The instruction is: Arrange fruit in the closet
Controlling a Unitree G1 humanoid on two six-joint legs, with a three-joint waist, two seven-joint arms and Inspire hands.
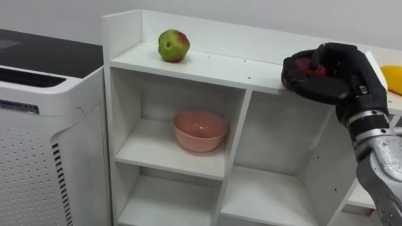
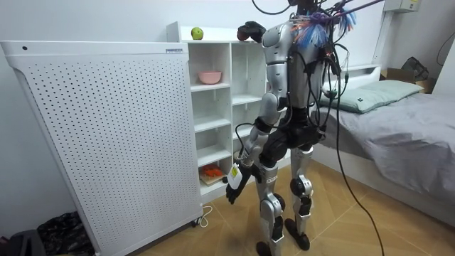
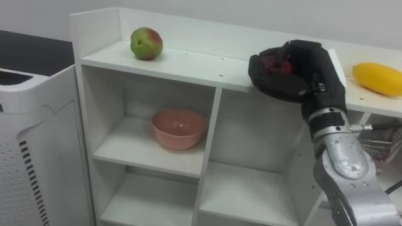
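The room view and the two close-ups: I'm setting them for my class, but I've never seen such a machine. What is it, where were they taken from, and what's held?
It is a two-legged robot with two arms. The room view comes from a camera standing apart; both close views come from its head, facing a white shelf unit. On top lie an apple and a yellow fruit; a pink bowl sits in a compartment below. The right robot hand is curled round a red fruit. The left robot hand hangs low.
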